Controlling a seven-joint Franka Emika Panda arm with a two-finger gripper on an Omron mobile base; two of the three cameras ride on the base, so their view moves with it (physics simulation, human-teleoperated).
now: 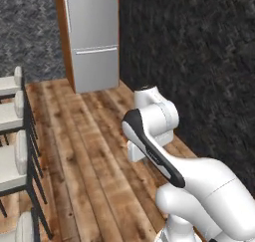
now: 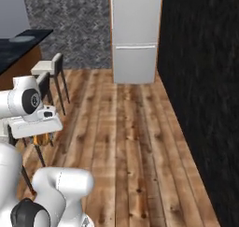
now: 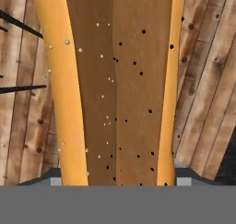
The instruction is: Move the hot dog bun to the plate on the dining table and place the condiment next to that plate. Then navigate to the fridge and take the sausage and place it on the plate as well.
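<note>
Wall: you have the dark wall [image 1: 199, 61] running along the right, from near to far.
Floor: wood planks [image 2: 135, 142] stretch ahead of you toward the fridge.
Fridge: the grey fridge [image 2: 136, 34] stands at the far end against the dark wall, doors closed (its wood side panel shows in the left base view).
Chairs: white-seated chairs [image 1: 12, 161] line your left side, with a dark counter [image 2: 21, 46] farther left.
Hot dog bun: the hot dog bun [image 3: 115, 85] sits between the finger tips, up off the floor, its speckled brown middle facing the hand camera.
Gripper: the gripper [image 3: 116, 178] is clamped on the bun, jaws pressed against its two orange sides.
</note>
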